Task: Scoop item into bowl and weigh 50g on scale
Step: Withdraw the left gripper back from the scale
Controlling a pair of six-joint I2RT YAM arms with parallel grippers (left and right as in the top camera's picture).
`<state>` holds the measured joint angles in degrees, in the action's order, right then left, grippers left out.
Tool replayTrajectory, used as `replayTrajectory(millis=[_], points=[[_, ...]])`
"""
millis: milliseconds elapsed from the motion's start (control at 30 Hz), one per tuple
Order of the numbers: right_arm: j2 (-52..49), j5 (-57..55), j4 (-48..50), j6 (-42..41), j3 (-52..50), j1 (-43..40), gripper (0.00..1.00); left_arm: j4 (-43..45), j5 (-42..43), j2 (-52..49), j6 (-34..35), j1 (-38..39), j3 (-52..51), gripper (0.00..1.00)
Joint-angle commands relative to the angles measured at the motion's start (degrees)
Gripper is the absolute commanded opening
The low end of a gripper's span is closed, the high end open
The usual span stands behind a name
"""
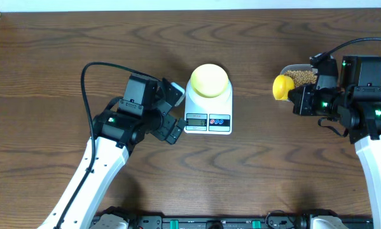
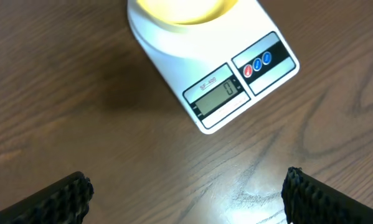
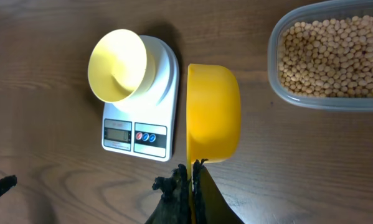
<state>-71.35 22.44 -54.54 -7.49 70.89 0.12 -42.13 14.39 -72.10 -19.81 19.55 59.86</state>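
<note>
The white scale (image 1: 208, 117) stands mid-table with the pale yellow bowl (image 1: 208, 80) on its platform. In the right wrist view the bowl (image 3: 118, 65) looks empty on the scale (image 3: 139, 134). My left gripper (image 1: 177, 114) is open just left of the scale's front, nothing between its fingers (image 2: 61, 199); the scale's display (image 2: 220, 93) lies ahead of it. My right gripper (image 3: 191, 177) is shut on the handle of a bright yellow scoop (image 3: 214, 112), held on its side between scale and tub. The beans (image 3: 329, 53) fill a clear tub (image 1: 299, 77).
The tub's rim (image 3: 274, 56) sits right beside the scoop (image 1: 282, 87), at the table's right. Bare wooden table lies in front of the scale and between the two arms. The left arm's black cable (image 1: 91, 70) loops over the table's left side.
</note>
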Motion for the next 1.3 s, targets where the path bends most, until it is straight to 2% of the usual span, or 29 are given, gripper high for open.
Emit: replayTrajectory(millis=[0, 1267], points=[[0.2, 0.0, -0.3, 1.4, 0.6, -0.5, 0.01, 0.4, 1.7, 1.0, -2.3, -0.2, -0.3, 0.99], [0.2, 0.2, -1.5, 1.7, 0.6, -0.5, 0.01, 0.4, 1.5, 1.0, -2.2, -0.2, -0.3, 0.99]])
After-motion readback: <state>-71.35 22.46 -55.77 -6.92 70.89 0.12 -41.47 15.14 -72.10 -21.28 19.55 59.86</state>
